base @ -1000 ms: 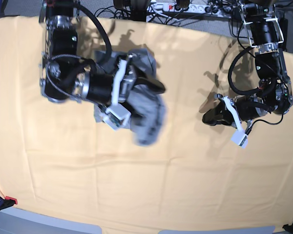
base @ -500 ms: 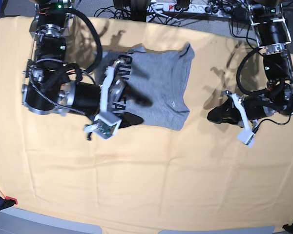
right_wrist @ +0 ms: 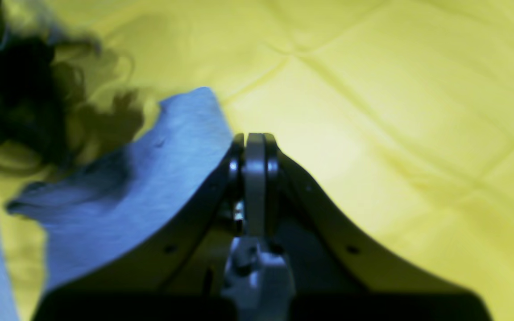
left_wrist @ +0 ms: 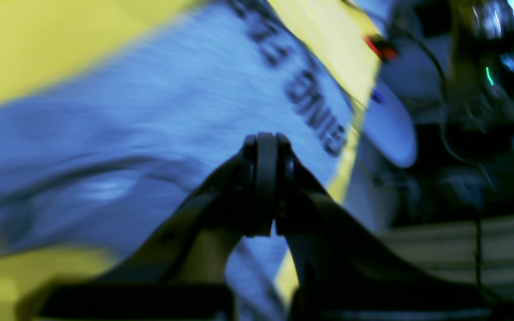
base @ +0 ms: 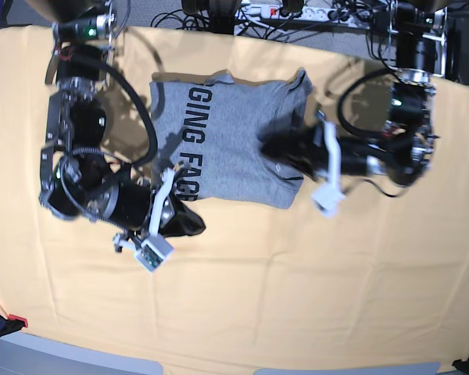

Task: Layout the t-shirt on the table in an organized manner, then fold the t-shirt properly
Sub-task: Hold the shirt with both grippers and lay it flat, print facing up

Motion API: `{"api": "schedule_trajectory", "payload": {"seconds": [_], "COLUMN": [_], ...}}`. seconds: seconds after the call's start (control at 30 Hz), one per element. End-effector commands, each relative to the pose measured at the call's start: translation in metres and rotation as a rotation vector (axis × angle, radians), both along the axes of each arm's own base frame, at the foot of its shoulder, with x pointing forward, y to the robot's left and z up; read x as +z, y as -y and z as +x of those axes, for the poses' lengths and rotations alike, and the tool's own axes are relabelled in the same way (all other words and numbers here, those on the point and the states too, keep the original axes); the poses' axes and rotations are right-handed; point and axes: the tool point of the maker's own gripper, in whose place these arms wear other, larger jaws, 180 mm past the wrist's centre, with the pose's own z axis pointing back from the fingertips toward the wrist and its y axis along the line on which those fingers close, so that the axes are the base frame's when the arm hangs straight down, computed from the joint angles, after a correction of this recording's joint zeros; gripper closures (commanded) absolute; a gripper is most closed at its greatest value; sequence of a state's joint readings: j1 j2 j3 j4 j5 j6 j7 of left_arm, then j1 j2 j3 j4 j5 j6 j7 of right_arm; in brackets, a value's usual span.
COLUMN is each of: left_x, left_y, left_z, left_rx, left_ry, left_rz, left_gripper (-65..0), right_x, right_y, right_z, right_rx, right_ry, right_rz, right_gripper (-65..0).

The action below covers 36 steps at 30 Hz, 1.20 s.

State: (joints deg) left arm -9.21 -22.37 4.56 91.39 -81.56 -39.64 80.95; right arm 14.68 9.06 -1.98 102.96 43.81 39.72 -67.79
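Left gripper (base: 275, 147) closed over t-shirt (base: 227, 133); right gripper (base: 189, 223) closed beside hem.

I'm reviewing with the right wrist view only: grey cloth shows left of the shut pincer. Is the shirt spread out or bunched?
Observer: The base view shows the t-shirt spread flat near the table's far edge.
Operator: Which side is up?
Observer: The side with the black lettering.
Operator: And the other arm?
Observer: The left pincer hangs shut over the shirt's opposite side, with no cloth between its tips.
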Motion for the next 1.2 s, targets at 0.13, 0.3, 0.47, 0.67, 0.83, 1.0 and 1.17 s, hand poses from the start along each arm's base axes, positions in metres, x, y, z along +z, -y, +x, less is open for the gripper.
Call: {"api": "schedule_trajectory", "payload": {"seconds": [0.13, 0.3, 0.47, 0.67, 0.83, 1.0, 1.17], "left_x": [0.007, -0.018, -0.055, -0.072, -0.076, -0.079, -0.071], "left_y": [0.040, 0.052, 0.052, 0.043, 0.033, 0.019, -0.001], "left_z": [-0.042, -0.073, -0.070, -0.044, -0.030, -0.022, 0.007], "left_rx": [-0.221, -0.347, -0.350, -0.257, -0.245, -0.236, -0.202], "left_ry": [0.070, 0.081, 0.186, 0.284, 0.338, 0.364, 0.434], "left_rz": [0.021, 0.134, 0.308, 0.432, 0.504, 0.547, 0.607], "left_gripper": [0.0, 0.0, 0.0, 0.0, 0.0, 0.0, 0.0], "right_x": [-0.024, -0.047, -0.057, -0.069, -0.078, -0.069, -0.060], "right_y": [0.011, 0.017, 0.027, 0.040, 0.042, 0.030, 0.026], "right_z": [0.017, 0.022, 0.020, 0.007, -0.026, -0.058, -0.097], "right_rx": [0.031, 0.048, 0.048, 0.062, 0.145, 0.223, 0.299], "right_ry": [-0.062, -0.110, -0.124, -0.199, -0.339, -0.341, -0.310], "right_rz": [-0.096, -0.198, -0.244, -0.283, -0.244, -0.158, -0.152], "right_gripper": [0.0, 0.0, 0.0, 0.0, 0.0, 0.0, 0.0]}}
